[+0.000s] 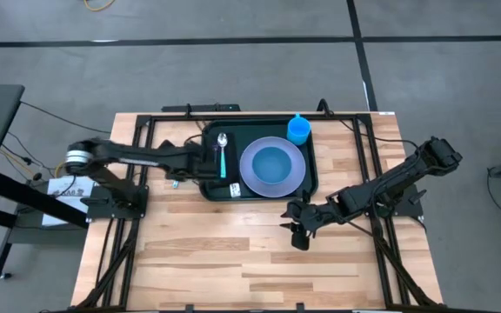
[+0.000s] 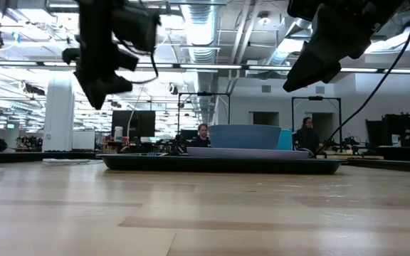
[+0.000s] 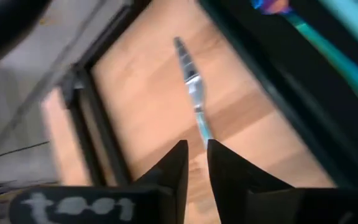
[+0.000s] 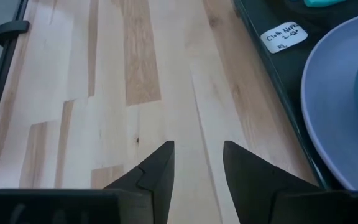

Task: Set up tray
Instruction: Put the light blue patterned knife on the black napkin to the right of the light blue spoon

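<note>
The dark tray (image 1: 313,181) lies at the table's far middle. It holds a lavender plate (image 1: 249,174) with a blue bowl (image 1: 274,163), a blue cup (image 1: 298,129) and a teal-handled spoon (image 1: 223,158). A silver knife with a teal handle (image 3: 192,84) lies flat on the wood just left of the tray; only its handle end (image 1: 175,183) shows from under the arm. My left gripper (image 3: 196,144) hangs above the knife, well off the table (image 2: 102,99), with only a narrow gap between its fingers. My right gripper (image 1: 296,233) is open and empty near the tray's near right corner.
A black frame rail (image 3: 98,118) runs along the table's left part, beyond the knife. A white label (image 4: 281,37) sits on the tray's near rim. Bare wood lies toward the near edge (image 1: 233,269). People (image 2: 202,135) are in the room behind.
</note>
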Robot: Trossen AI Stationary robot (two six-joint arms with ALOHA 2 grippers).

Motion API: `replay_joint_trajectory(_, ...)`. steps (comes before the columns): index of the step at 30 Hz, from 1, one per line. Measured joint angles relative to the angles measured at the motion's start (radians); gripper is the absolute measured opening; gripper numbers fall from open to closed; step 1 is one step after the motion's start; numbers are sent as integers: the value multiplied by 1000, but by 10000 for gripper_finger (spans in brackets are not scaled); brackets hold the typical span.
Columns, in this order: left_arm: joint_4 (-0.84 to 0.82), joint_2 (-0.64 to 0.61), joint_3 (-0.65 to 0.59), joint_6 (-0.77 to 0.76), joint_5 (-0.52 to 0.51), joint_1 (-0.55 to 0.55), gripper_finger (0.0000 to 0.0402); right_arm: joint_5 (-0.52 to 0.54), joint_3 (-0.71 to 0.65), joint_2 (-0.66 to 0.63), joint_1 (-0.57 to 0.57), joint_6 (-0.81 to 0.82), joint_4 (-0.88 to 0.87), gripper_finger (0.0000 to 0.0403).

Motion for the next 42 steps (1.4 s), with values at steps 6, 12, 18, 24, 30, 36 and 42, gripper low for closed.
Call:
replay_joint_trajectory(6, 265, -255, -206, 69, 180, 66, 36, 0, 0, 0, 0, 0, 4, 129)
replay_joint_trajectory(12, 503, -372, -407, 85, 346, 157, 31, 1, 0, 0, 0, 0, 11, 129)
replay_joint_trajectory(18, 514, -375, -497, 50, 358, 200, 33, 1, 0, 0, -3, 0, 13, 129)
replay_joint_trajectory(24, 521, -375, -512, 30, 339, 213, 59, 1, 0, 0, -5, 0, 13, 129)
replay_joint_trajectory(30, 526, -375, -512, 28, 339, 213, 104, 1, 0, 0, -5, 0, 13, 129)
replay_joint_trajectory(36, 538, -373, -512, 10, 338, 213, 138, 2, 0, 0, -5, 0, 13, 129)
replay_joint_trajectory(42, 566, -300, -513, 7, 341, 213, 158, 1, 0, 0, -5, 0, 13, 129)
